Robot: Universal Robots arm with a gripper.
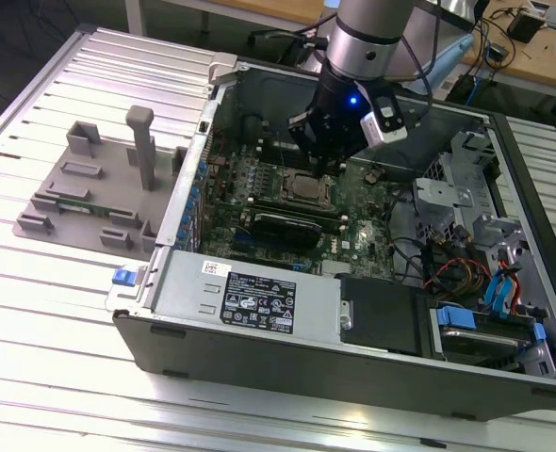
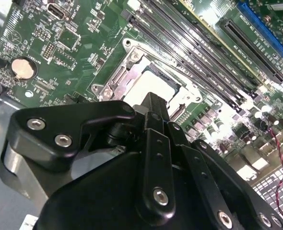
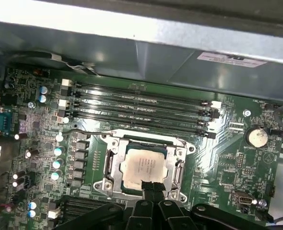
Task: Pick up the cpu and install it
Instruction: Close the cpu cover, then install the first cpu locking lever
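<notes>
No print could be read. Beside the motherboard (image 1: 372,202), a metal cover (image 1: 179,282) bore a black label (image 1: 257,303) and a white sticker (image 1: 215,268). The cpu (image 3: 142,168) on the motherboard carried faint, illegible marks.

1 cpu (image 3: 141,165), 4 memory slots (image 3: 141,100), 1 coin battery (image 3: 256,137), 1 case (image 1: 259,353)

The black gripper (image 2: 153,103) hangs with its tip over one edge of the cpu (image 2: 148,82), which lies in the metal socket frame (image 2: 113,79) on the green motherboard (image 2: 79,52), beside long memory slots (image 2: 204,60).
</notes>
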